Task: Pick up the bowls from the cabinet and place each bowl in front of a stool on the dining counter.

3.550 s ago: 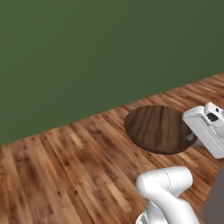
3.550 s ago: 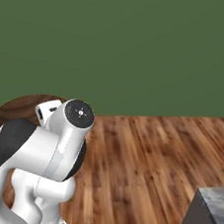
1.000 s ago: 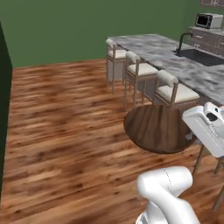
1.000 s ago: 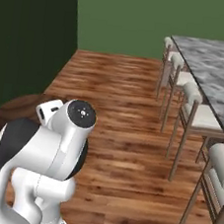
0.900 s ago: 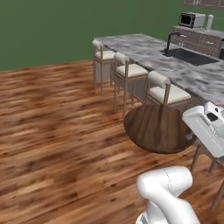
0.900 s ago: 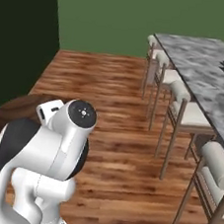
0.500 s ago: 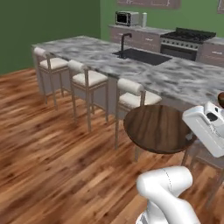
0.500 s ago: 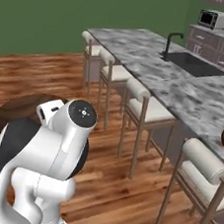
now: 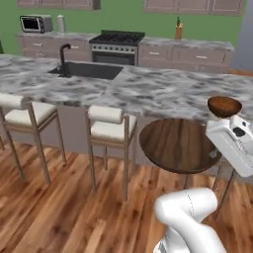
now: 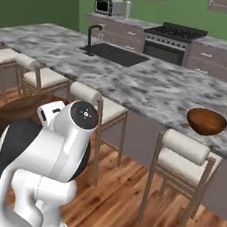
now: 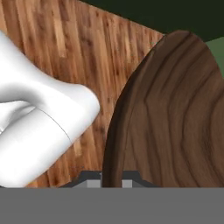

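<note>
Hand view: tool (image 11: pixel 111 183) clamps the wide bowl's (image 11: pixel 175 118) rim; the deeper bowl (image 10: pixel 206 121) sits empty on the dining counter (image 10: pixel 154 88).

base cameras share dining counter (image 9: pixel 163 91), hand camera close

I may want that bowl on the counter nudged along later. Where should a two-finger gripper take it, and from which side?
Probably its rim, from above: the bowl sits upright on the dining counter, mouth open, so one finger goes inside the thin wall, one outside. The gripper grips the wider bowl likewise.
</note>
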You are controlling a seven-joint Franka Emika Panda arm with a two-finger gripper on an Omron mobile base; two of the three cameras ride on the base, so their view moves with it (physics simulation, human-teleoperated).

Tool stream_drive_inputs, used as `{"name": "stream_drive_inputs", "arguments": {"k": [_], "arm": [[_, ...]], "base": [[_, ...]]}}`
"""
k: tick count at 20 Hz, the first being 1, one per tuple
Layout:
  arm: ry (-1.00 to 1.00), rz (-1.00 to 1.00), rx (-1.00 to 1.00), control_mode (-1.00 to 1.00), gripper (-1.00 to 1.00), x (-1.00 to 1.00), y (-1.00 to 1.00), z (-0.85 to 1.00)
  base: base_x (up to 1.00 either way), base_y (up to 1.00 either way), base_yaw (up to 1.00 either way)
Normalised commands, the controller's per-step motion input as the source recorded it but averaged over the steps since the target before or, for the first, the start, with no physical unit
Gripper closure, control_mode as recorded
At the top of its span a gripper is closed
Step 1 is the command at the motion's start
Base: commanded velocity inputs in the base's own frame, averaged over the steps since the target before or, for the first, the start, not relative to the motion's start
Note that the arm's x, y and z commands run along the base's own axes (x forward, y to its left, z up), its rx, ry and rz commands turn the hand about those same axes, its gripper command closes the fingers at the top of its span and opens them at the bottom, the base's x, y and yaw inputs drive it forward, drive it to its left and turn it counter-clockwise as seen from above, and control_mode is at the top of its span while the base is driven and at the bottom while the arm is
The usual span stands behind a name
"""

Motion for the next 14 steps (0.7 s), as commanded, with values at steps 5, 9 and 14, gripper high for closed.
{"name": "stream_drive_inputs", "arguments": {"k": [5, 9, 14], "arm": [[0.00, 0.00, 0.00, 1.00, 1.00, 0.00, 0.00, 0.00], [0.00, 0.00, 0.00, 1.00, 1.00, 0.00, 0.00, 0.00], [0.00, 0.00, 0.00, 1.00, 1.00, 0.00, 0.00, 0.00]], "base": [[0.73, 0.62, -0.77], [0.74, 0.91, -0.60], [0.43, 0.61, -0.30]]}}
